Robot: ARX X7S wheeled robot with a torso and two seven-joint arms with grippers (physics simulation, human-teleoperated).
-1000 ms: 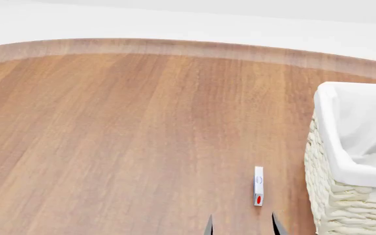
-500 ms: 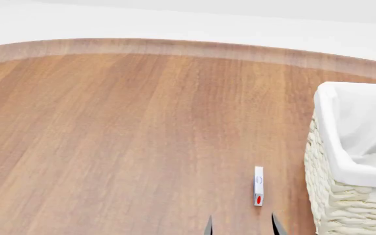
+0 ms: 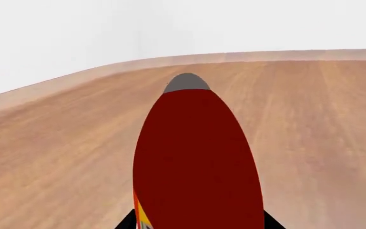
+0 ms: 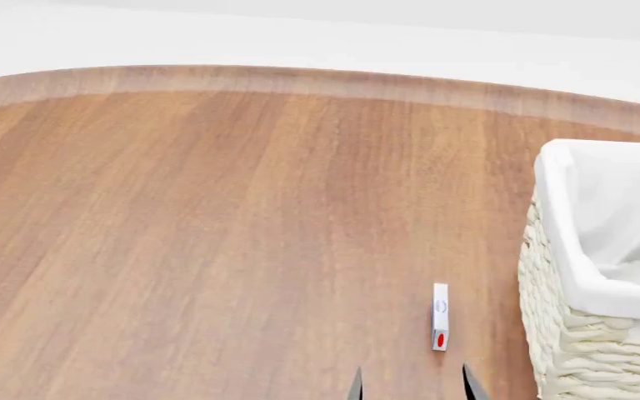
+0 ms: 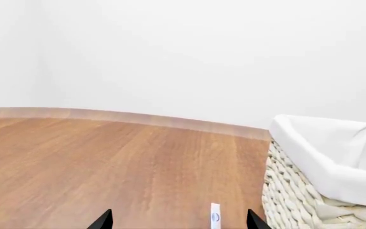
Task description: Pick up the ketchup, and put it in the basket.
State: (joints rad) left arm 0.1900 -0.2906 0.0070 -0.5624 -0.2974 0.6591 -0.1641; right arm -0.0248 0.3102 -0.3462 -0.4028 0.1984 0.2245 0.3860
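Close up, ketchup clamped between left gripper fingers, right gripper fingers apart near box, basket beside.

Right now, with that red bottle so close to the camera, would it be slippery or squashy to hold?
Probably somewhat slippery: the ketchup bottle looks smooth, rounded and glossless red plastic. It likely gives a little if squeezed, being a squeeze-type shape. Its tapered body between the left gripper jaws could slide if held loosely.

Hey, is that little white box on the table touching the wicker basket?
Apart. The head view shows bare wood between the white box and the basket.
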